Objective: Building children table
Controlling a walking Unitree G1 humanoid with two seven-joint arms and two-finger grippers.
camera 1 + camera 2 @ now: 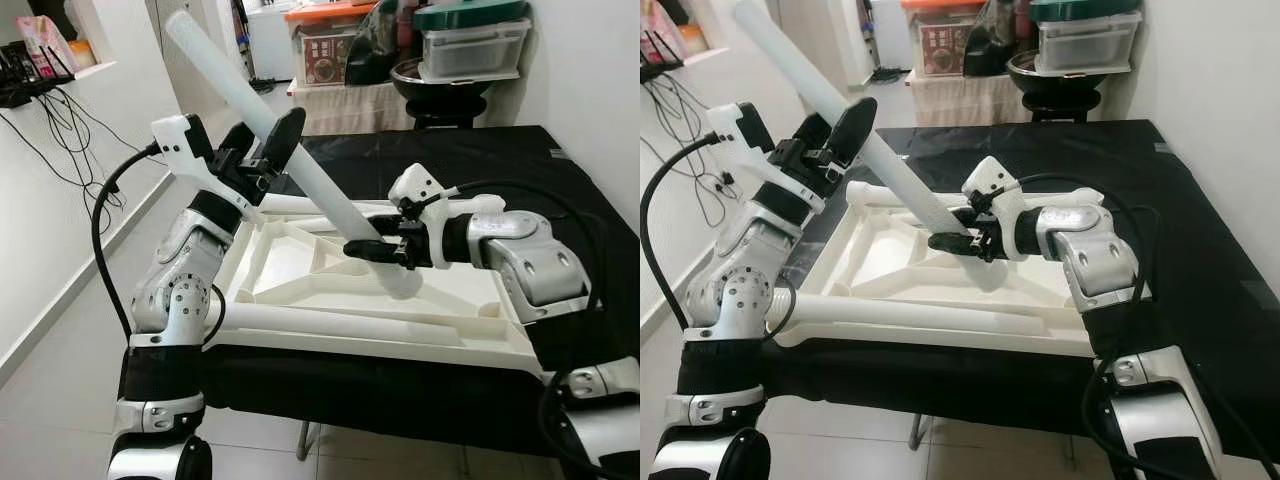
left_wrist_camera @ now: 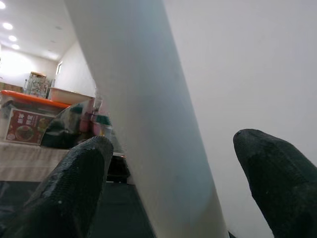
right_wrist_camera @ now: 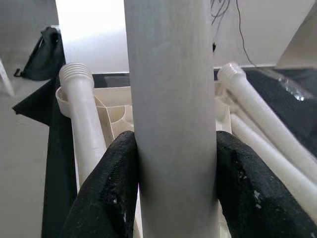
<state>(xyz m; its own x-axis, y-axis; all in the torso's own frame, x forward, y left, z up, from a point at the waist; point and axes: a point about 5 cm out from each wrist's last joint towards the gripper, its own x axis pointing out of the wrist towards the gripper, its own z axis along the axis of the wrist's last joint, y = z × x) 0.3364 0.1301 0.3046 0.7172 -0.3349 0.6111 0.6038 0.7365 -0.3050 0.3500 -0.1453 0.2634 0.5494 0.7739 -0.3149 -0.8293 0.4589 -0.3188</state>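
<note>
The upturned white plastic tabletop lies on the black-covered table, toward its left half. A long white plastic table leg slants across it, foot held in the air above the tabletop, upper end leaning toward 11 o'clock. The right gripper sits around the leg's lower part, fingers pressed on both sides. The left gripper stands at mid-leg, its fingers either side (contact cannot be confirmed). Three loose white threaded legs rest on the tabletop: one along the near edge, others at the far edge. Lidded plastic storage boxes stand behind the table at 12 o'clock.
</note>
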